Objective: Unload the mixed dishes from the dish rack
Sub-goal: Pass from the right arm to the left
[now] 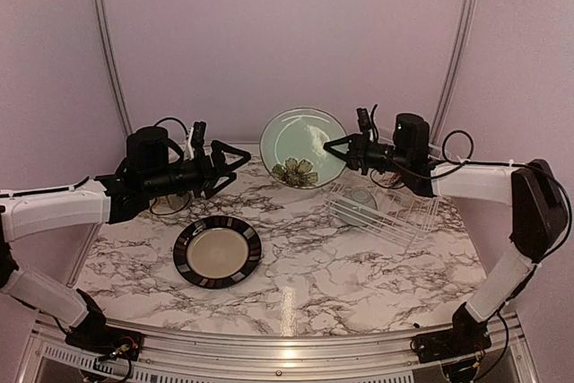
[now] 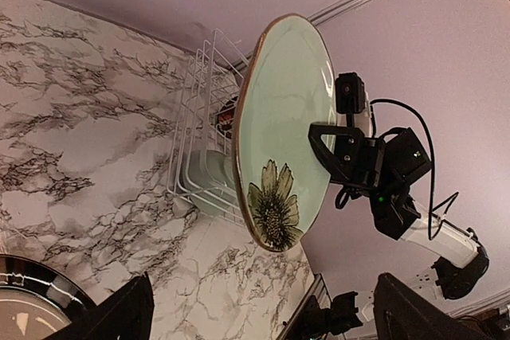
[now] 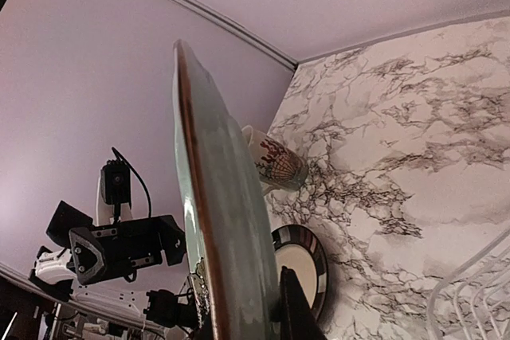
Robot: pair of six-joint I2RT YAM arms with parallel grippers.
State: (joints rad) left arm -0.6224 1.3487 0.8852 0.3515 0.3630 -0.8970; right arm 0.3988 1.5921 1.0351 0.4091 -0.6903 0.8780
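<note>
My right gripper is shut on the right edge of the pale-green flower-painted plate and holds it upright above the table, left of the white wire dish rack. The right wrist view shows this plate edge-on between my fingers. A pale-green bowl lies in the rack. My left gripper is open and empty, left of the plate and pointing at it. A dark striped-rim plate lies flat on the table. The cream printed mug stands behind it. The yellow mug is out of view.
The left wrist view shows the held plate, the rack and the bowl behind it. The marble table is walled at the back and sides, with metal rails in the corners.
</note>
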